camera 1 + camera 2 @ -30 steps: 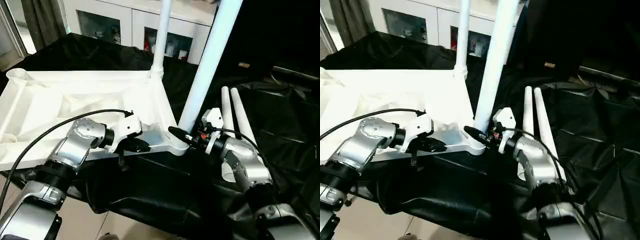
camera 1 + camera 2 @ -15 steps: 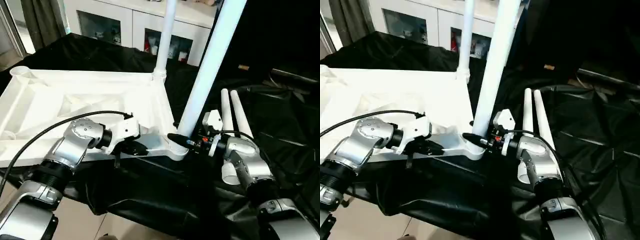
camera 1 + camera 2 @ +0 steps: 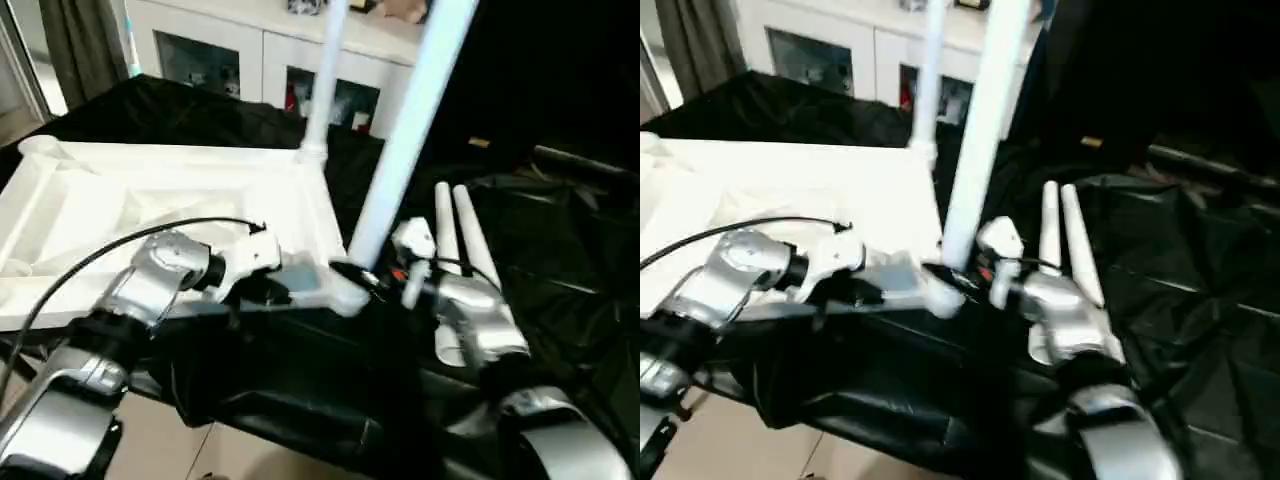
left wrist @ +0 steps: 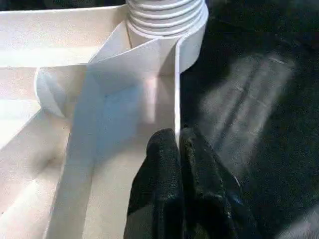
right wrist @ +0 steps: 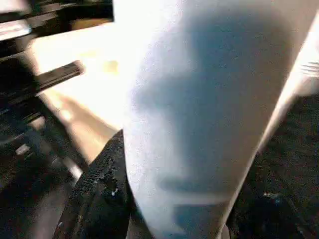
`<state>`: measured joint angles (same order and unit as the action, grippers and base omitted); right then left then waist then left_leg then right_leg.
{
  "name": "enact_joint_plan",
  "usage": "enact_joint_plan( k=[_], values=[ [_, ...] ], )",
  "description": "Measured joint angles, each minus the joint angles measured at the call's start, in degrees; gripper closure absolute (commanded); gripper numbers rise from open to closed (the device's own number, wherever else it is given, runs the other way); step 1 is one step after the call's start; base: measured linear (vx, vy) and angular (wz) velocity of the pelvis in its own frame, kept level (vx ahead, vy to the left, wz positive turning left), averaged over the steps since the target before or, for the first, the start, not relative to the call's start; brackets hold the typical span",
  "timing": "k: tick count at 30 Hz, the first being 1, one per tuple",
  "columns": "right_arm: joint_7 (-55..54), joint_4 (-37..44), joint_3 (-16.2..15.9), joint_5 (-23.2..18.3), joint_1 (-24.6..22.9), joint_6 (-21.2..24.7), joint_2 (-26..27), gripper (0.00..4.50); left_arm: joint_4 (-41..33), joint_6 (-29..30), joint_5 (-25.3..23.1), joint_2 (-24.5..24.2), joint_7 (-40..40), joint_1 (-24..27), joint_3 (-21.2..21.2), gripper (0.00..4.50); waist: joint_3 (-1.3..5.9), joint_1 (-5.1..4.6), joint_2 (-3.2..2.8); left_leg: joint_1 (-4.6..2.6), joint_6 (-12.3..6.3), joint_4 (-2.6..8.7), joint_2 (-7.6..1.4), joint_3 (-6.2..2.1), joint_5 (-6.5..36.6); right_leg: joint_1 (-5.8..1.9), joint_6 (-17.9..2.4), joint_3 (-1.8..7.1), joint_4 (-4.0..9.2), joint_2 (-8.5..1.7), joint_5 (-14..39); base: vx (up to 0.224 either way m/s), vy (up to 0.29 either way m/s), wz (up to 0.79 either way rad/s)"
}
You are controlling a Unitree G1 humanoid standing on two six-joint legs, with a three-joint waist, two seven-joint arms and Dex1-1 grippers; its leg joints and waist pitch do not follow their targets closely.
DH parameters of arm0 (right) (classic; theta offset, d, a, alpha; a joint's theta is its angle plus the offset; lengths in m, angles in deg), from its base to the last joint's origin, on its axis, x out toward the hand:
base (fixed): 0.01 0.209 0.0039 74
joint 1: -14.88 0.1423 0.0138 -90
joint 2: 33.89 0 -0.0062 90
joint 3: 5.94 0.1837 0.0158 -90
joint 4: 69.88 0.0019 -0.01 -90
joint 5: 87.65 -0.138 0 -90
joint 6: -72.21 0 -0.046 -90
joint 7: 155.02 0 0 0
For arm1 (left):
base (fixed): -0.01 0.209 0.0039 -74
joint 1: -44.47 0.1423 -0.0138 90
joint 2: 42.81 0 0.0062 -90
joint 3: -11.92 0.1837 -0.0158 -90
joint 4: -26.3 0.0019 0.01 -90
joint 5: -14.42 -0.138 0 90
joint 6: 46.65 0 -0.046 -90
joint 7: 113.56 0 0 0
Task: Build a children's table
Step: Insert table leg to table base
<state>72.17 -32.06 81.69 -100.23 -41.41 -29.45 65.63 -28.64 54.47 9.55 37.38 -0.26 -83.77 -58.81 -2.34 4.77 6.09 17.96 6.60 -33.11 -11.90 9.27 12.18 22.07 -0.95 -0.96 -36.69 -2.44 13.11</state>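
A: Where does the large white rectangular plastic table top (image 3: 150,200) lie?
B: Ribbed underside up on the black-draped worktop (image 3: 560,260); one long white cylindrical tube leg (image 3: 322,75) stands in the far corner socket, two more white tube legs (image 3: 455,250) lie side by side on the cloth to its right.

A: What does the left gripper (image 4: 178,149) hold?
B: Its black fingers pinch the top's thin near edge wall, just beside the threaded corner socket (image 4: 164,20).

A: And the right gripper (image 3: 350,272)?
B: Half-spread, its fingers clasp the base of a slanting white tube leg (image 3: 405,140) at the near corner socket (image 3: 338,296); a white glass-door cabinet (image 3: 230,60) stands behind
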Motion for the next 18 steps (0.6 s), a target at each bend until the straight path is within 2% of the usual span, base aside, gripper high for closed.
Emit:
enact_joint_plan(
  k=[6,10,18],
  values=[
    [-18.1,-4.8,3.7,1.0,3.9,1.3,3.9,2.59,6.1,5.5,-0.1,6.4,8.7,-4.1,-1.1,4.5,0.0,0.2,0.12,0.12,0.0,0.05,0.04,-0.01,0.0,0.11,0.0,-0.01,0.3,-0.04,0.0,0.0,0.0,0.0],
    [-37.0,-9.8,6.3,1.5,9.0,2.5,8.0,2.59,12.1,8.9,-0.7,12.7,17.8,-8.0,-2.7,4.5,-0.02,0.46,0.05,0.15,0.0,0.09,0.06,0.05,0.0,0.12,0.0,0.01,0.4,-0.1,0.0,0.0,0.0,0.0],
    [-47.6,-11.9,9.5,1.9,11.5,2.5,9.6,2.59,15.3,10.3,-1.1,17.6,24.6,-10.0,-3.3,4.5,0.12,0.68,-0.04,0.23,-0.01,0.19,0.11,0.37,0.0,-0.15,0.1,0.02,0.49,-0.42,-0.1,0.0,0.0,0.0]
  ],
)
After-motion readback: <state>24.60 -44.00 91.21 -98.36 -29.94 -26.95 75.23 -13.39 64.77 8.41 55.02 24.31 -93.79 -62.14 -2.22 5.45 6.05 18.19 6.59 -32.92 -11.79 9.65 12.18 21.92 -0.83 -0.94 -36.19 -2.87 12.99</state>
